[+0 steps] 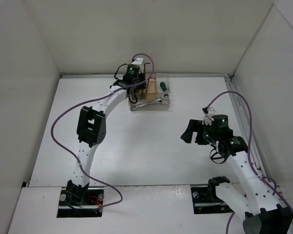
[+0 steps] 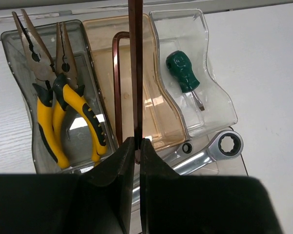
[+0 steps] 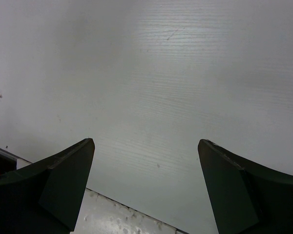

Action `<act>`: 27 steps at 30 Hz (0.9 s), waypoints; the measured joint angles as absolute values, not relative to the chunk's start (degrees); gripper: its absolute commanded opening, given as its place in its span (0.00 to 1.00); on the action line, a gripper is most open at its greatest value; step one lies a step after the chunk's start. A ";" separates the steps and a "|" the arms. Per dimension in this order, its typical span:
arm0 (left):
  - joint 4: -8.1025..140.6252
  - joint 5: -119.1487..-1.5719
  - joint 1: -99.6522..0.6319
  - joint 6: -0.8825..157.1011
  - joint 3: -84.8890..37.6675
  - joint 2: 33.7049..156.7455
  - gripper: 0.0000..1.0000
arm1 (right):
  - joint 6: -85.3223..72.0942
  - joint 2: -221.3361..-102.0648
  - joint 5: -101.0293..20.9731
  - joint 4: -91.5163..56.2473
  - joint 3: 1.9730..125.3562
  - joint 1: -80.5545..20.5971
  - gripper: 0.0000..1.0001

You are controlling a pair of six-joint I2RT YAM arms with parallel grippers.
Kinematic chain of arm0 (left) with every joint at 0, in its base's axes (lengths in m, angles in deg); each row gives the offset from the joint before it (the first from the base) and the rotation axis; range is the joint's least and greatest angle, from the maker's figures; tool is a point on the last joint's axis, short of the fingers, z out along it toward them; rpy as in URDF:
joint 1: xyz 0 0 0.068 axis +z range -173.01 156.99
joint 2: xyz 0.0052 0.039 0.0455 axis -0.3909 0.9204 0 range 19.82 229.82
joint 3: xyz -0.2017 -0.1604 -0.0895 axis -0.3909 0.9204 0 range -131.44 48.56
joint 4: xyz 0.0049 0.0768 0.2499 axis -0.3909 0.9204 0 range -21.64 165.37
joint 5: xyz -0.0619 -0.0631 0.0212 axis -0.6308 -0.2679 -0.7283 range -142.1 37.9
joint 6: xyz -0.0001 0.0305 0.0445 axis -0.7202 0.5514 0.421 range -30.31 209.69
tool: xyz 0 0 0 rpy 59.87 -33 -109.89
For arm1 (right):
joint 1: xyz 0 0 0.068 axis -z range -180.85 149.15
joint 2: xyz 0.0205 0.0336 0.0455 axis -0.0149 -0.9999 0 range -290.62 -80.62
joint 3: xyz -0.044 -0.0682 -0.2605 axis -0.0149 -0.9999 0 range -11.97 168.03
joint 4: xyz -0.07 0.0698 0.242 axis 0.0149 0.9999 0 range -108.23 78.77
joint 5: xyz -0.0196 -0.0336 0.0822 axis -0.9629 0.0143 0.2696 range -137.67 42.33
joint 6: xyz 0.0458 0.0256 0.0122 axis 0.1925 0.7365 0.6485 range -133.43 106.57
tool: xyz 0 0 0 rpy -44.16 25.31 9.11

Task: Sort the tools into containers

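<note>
Left gripper [image 2: 135, 144] is clamped shut on the thin dark metal rod [image 2: 135, 73], lined up over the tan middle compartment [image 2: 156, 117] of the clear plastic organizer box [image 2: 205, 29] at the far side of the counter [image 3: 161, 73]. Looks like the drop-off step to me. Next it'd need to ease down and let go without knocking the dark bent hex key [image 2: 116, 92] just beside it. Right gripper [image 3: 145, 142] hangs wide open and empty, near right.

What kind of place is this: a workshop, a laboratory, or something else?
Probably a laboratory robot cell: plain white walls enclose a white table, the left arm and right arm are bolted at its edge, and tools sit in one clear organizer box.
</note>
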State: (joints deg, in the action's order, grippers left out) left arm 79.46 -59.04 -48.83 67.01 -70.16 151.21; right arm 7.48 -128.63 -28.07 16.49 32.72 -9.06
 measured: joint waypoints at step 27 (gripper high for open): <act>78.76 -61.51 -48.83 69.53 -73.87 157.88 0.17 | 6.63 -130.29 -27.59 16.51 32.72 -9.06 0.86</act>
State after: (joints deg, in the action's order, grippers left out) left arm 78.76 -61.51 -48.83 69.53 -73.87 157.88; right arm 6.63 -130.29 -27.59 16.51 32.72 -9.06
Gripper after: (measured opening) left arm 0.166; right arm 0.858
